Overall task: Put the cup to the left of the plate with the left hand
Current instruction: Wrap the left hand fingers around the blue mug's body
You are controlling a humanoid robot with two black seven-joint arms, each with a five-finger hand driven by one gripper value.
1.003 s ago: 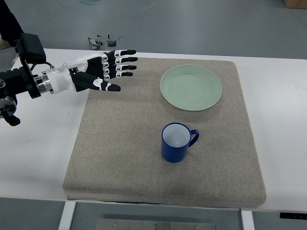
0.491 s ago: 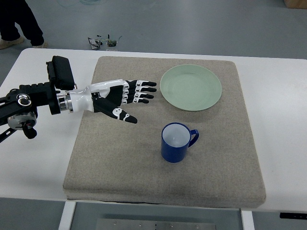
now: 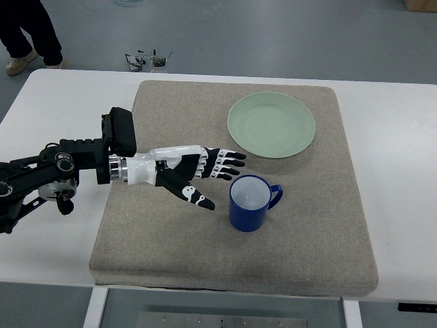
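A blue cup (image 3: 251, 203) with a white inside stands upright on the grey mat (image 3: 171, 232), its handle pointing right. The pale green plate (image 3: 272, 125) lies behind it near the mat's far edge. My left hand (image 3: 208, 176) reaches in from the left with its black-and-white fingers (image 3: 229, 164) spread open, just left of the cup's rim and not touching it. The thumb (image 3: 194, 195) points down toward the cup's left side. Nothing is held. The right hand is out of the picture.
The mat covers most of the white table (image 3: 54, 232). A person's legs (image 3: 31, 37) show at the top left, on the floor beyond the table. A small tangle of wires (image 3: 147, 60) lies past the table's far edge.
The left hand has swung from the mat's far left corner forward and rightward, ending beside the cup with fingers still spread. Cup and plate have not moved.
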